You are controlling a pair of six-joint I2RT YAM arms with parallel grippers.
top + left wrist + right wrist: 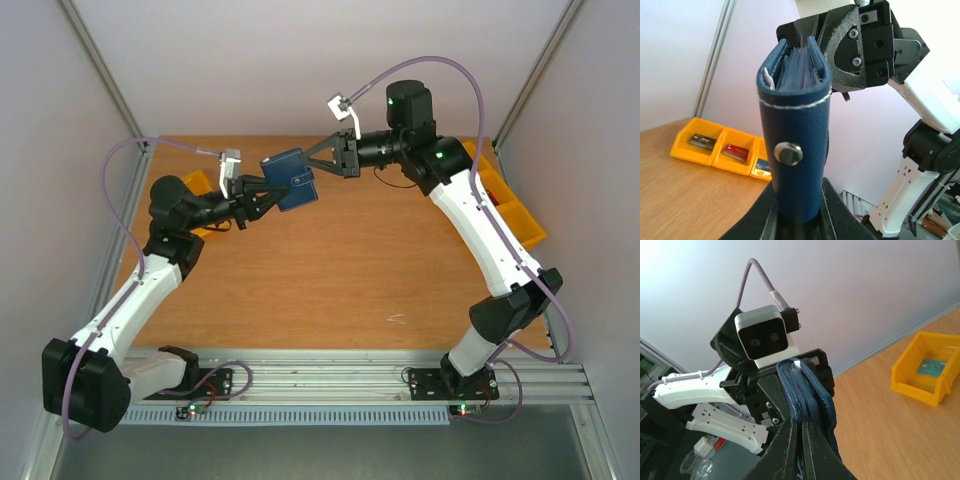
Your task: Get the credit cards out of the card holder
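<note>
The navy card holder (pixel 291 180) hangs in the air over the back of the table, held between both arms. My left gripper (pixel 270 191) is shut on its lower end; in the left wrist view the fingers (pixel 760 220) press both sides of the card holder (pixel 801 125) below its metal snap (pixel 788 153). My right gripper (pixel 314 164) is shut on one cover at the opposite edge, where the card holder (pixel 815 390) fans slightly apart. A whitish credit card edge (pixel 768 79) peeks out between the sleeves. The other credit cards are hidden inside.
Yellow bins (pixel 512 206) line the table's right edge; in the left wrist view they hold a dark card (pixel 702 141), a red card (pixel 735 151) and a blue one (pixel 761 164). Another yellow bin (pixel 196 186) at the left holds a card (pixel 932 368).
</note>
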